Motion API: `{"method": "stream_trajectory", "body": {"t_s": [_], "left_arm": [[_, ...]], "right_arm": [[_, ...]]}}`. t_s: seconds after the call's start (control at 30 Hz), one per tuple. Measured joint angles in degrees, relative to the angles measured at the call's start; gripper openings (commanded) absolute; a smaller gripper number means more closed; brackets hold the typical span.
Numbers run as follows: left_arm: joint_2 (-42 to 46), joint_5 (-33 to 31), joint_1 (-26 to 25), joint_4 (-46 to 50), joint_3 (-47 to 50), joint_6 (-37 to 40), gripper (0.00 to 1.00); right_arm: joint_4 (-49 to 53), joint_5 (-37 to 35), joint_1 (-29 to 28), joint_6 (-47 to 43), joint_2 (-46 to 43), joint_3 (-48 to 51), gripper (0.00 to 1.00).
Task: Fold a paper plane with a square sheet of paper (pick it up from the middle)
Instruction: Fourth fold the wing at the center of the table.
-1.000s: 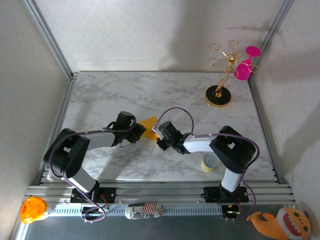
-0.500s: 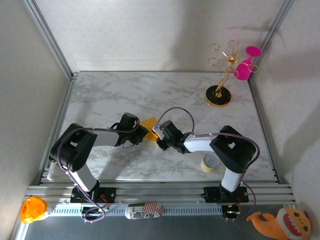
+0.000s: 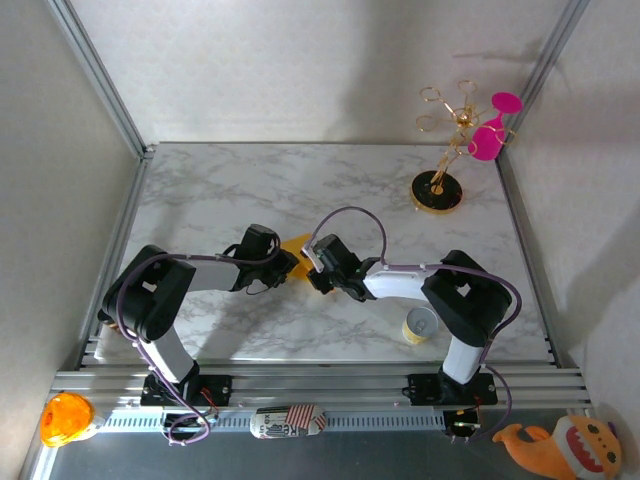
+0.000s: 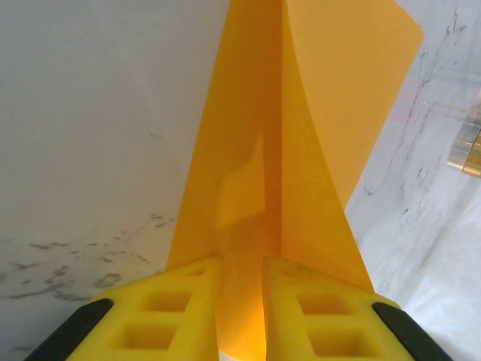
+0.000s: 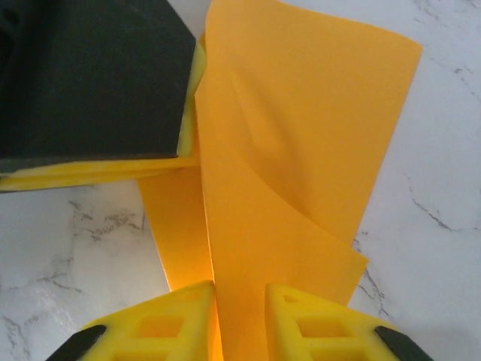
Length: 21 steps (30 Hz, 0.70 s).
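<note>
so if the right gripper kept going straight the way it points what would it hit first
The folded paper, which stands between the fingers of the right gripper. Beyond it, the left gripper sits close to one side of that line, so it might get clipped; depth is unclear.

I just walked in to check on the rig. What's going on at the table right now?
Two robot arms are working a yellow-orange paper sheet over the middle of the marble table. The sheet is already folded, with a long crease down it. The left gripper is shut on one end. The right gripper has the sheet between its fingers from the opposite side, but it's unclear whether it is clamped.
</note>
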State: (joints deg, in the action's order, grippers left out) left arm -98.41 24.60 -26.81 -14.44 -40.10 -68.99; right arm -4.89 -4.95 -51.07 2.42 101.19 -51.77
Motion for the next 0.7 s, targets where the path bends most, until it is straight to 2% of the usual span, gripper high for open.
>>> {"method": "stream_trajectory", "body": {"t_s": [0.57, 0.7], "left_arm": [[0.0, -0.17, -0.11, 0.61, -0.52, 0.04, 0.25], [0.0, -0.17, -0.11, 0.63, -0.55, 0.04, 0.26]], "right_arm": [[4.96, -2.12, -1.01, 3.41, 2.21, -1.66, 0.25], [5.35, -2.73, -1.01, 3.74, 2.21, -1.81, 0.29]]}}
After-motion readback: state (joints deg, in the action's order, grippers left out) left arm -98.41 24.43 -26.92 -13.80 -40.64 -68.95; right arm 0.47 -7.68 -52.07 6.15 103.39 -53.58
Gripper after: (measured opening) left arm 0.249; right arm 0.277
